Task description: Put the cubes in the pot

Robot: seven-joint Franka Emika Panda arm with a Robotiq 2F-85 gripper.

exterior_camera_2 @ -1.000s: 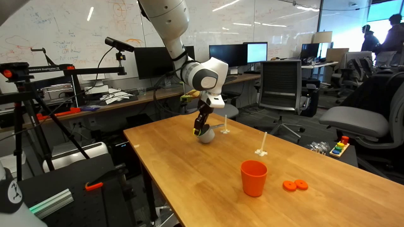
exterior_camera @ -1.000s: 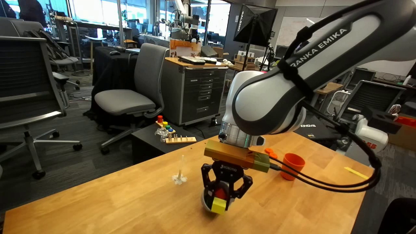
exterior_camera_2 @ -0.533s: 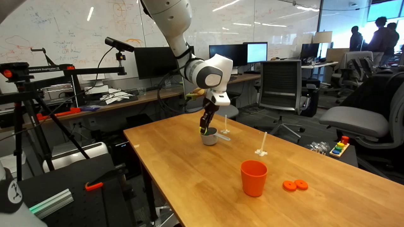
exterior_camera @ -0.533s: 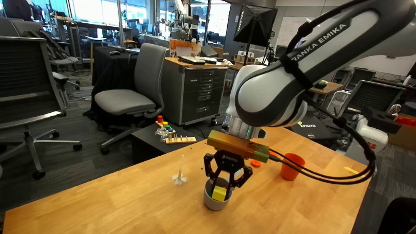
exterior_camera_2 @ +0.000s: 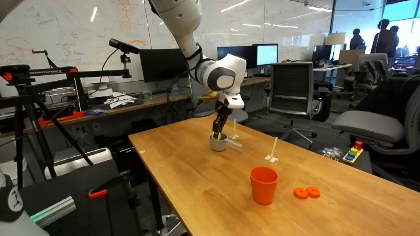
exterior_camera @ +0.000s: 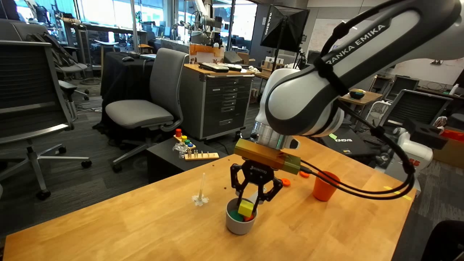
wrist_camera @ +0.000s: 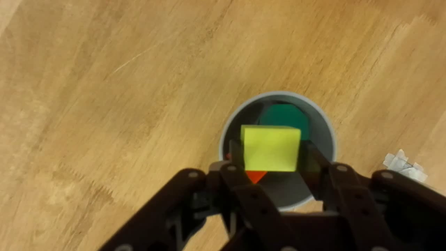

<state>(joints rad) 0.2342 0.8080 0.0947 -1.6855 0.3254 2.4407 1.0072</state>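
The grey pot (exterior_camera: 239, 227) stands upright on the wooden table, also in the exterior view (exterior_camera_2: 218, 146) and the wrist view (wrist_camera: 321, 134). Its short handle (exterior_camera_2: 233, 142) shows in an exterior view. My gripper (exterior_camera: 247, 208) is opening around a yellow cube (wrist_camera: 271, 149), which sits between its fingertips at the pot's mouth. In the wrist view the yellow cube lies over the pot's opening. A green cube (wrist_camera: 284, 116) and a red-orange cube (wrist_camera: 255, 175) lie inside the pot, partly hidden by the yellow cube and fingers. A small red bit shows beside the left finger.
A taller red-orange cup (exterior_camera_2: 264, 185) and two orange discs (exterior_camera_2: 307, 192) stand on the table. Two thin upright pegs (exterior_camera_2: 274, 149) are taped to the tabletop, one close to the pot. The table edge (exterior_camera_2: 157, 178) runs along one side.
A second ago the pot was tilted against the gripper; now it stands upright. My gripper has risen and shifted slightly, carrying the yellow cube up to the pot's mouth.
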